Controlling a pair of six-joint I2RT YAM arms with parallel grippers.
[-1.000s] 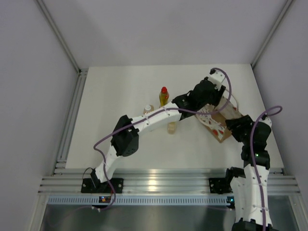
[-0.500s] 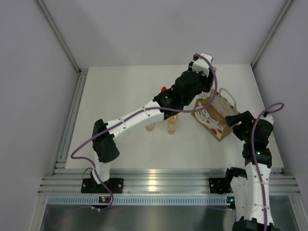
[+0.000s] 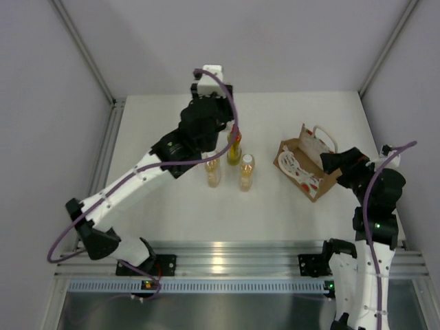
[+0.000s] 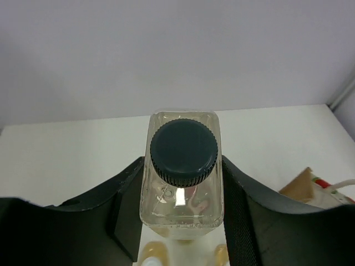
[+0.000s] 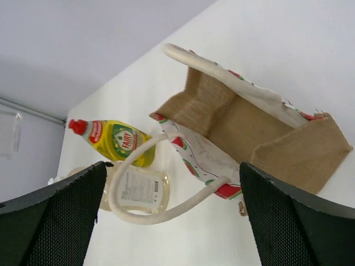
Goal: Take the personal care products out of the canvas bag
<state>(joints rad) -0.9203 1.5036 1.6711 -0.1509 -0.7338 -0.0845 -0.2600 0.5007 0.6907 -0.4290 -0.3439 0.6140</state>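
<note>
The left jaws grip the clear bottle with dark grey cap (image 4: 183, 149), raised over the yellow bottle (image 3: 234, 150) and two amber bottles (image 3: 213, 172) on the tabletop (image 3: 158, 137). The right jaws are wide open and empty, just beside the canvas bag (image 3: 306, 161) at the right.

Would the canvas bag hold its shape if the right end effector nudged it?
Probably semi-stiff: the canvas bag keeps its mouth open with boxy walls. Looks empty, so likely light and apt to slide or tip. Its rope handles look stiff.

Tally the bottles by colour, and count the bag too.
Yellow bottle: 1
Amber bottles: 2
Clear bottle, dark cap: 1
Canvas bag: 1
Total: 5
</note>
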